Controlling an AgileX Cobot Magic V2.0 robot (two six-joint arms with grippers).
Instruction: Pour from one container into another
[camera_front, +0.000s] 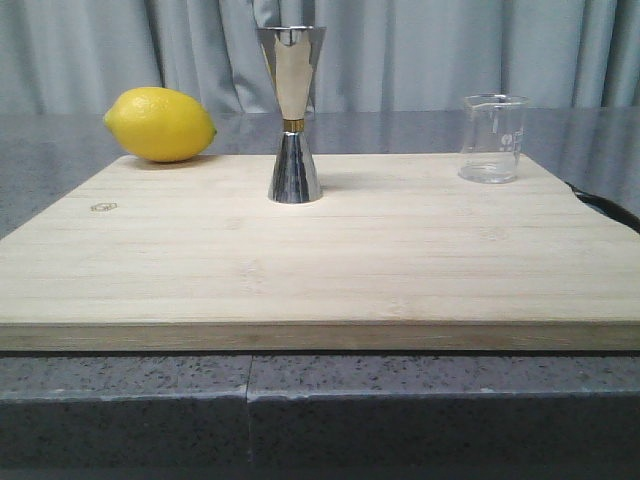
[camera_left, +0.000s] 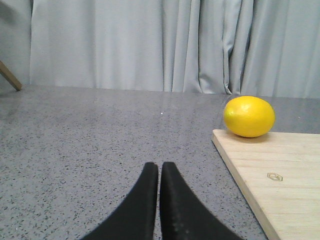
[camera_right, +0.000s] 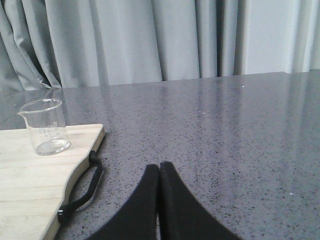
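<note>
A small clear glass beaker (camera_front: 492, 138) stands upright at the back right of the wooden board (camera_front: 300, 270); the right wrist view has the beaker (camera_right: 45, 126) on the board's corner. A tall steel hourglass jigger (camera_front: 293, 115) with a gold waist band stands upright at the board's back middle. Neither gripper appears in the front view. My left gripper (camera_left: 159, 167) is shut and empty over the grey counter, off the board's left side. My right gripper (camera_right: 159, 167) is shut and empty over the counter, off the board's right side, well apart from the beaker.
A yellow lemon (camera_front: 160, 124) lies at the board's back left corner, and the left wrist view has the lemon (camera_left: 249, 116) too. A black handle (camera_right: 85, 190) hangs on the board's right edge. Grey curtains close off the back. A wooden leg (camera_left: 10, 76) shows at far left.
</note>
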